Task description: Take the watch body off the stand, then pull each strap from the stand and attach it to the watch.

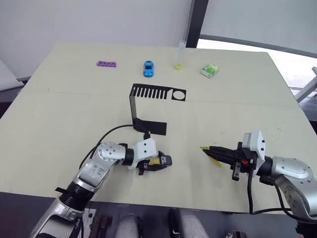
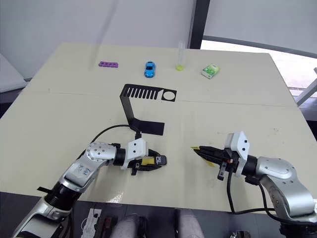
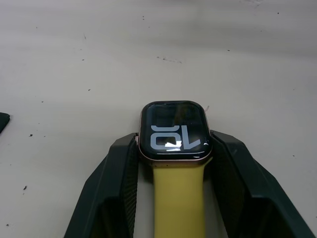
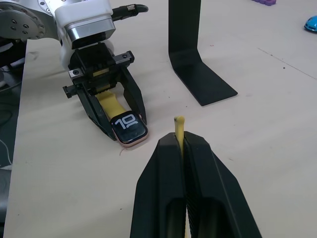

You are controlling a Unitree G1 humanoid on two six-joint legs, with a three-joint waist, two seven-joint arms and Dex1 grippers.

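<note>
Left eye view showed the stand (image 1: 148,106) upright on the pale counter (image 1: 59,124), its slotted top plate bare of any strap. Nearer the robot than the stand's base, the left gripper (image 1: 161,162) lay low on the counter with its fingers pinching the watch body (image 1: 166,159), a yellow strap (image 1: 154,161) running back between them. Well to the right of the stand's base, the right gripper (image 1: 210,151) pointed toward the watch, its fingers pressed together on the second strap (image 1: 215,160), which slanted out beneath them. Beyond the stand, along the far edge, sat a purple block (image 1: 106,64), a blue toy car (image 1: 148,68), a clear tube (image 1: 181,53) with a yellow bottom, and a green-white packet (image 1: 210,70).

Right eye view gave the same layout.

Left wrist view showed the watch body (image 3: 174,131) face up on the counter, white digits lit, held at its sides by the two black fingers (image 3: 111,188), with the attached strap (image 3: 178,198) lying between them.

Right wrist view showed the right fingers (image 4: 163,188) shut on the thin yellow strap (image 4: 179,130), whose tip stuck out past them. Ahead of it sat the watch body (image 4: 128,128) in the left gripper (image 4: 119,116), with the stand's base (image 4: 202,79) close beside.
</note>
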